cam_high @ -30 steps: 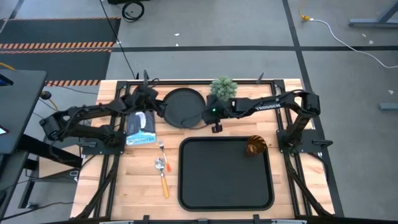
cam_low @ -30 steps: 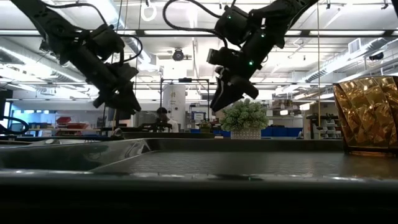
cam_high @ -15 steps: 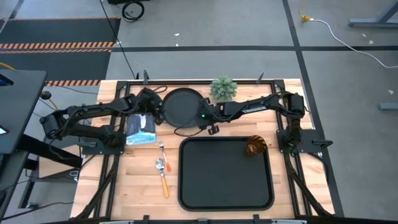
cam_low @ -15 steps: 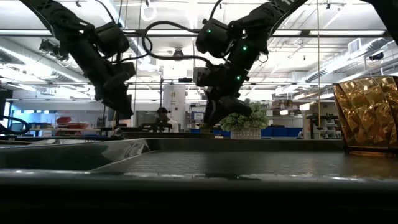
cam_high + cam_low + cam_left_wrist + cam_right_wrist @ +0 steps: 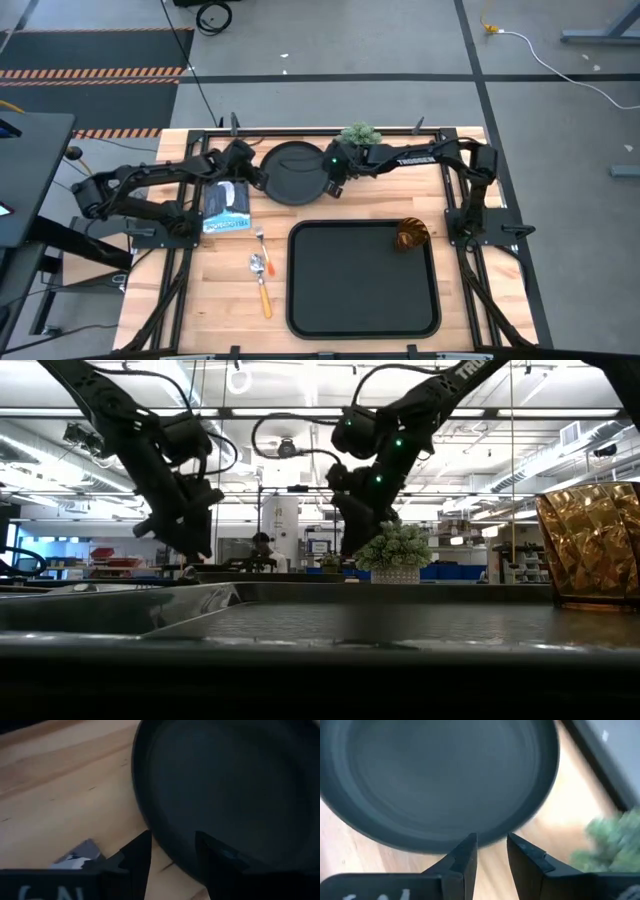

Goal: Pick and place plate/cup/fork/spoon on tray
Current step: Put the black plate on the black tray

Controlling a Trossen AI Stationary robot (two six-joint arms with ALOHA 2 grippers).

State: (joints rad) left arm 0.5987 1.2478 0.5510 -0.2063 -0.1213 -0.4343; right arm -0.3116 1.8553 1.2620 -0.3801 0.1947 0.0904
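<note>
The round black plate [image 5: 297, 172] lies flat on the wooden table at the far middle. My left gripper [image 5: 262, 180] is open at the plate's left rim [image 5: 170, 847]; one finger stands over the plate's inside and one outside it. My right gripper [image 5: 330, 186] is open at the plate's right rim [image 5: 490, 839], its tips just short of the edge. The black tray [image 5: 365, 300] lies nearer, with the amber cup [image 5: 411, 235] standing in its far right corner. The silver fork [image 5: 260, 240] and the orange-handled spoon [image 5: 263, 285] lie on the wood left of the tray.
A small green plant [image 5: 360, 135] stands at the far edge, right beside my right arm. A blue and white packet [image 5: 228, 205] lies left of the plate, under my left arm. Black frame rails run along both table sides.
My right gripper has swung from the plate's near right side toward the table's far edge, sunk a little and rolled about its own line; it now faces the plate's right rim. My left gripper has tipped further down at the left rim. The plate has stayed put.
</note>
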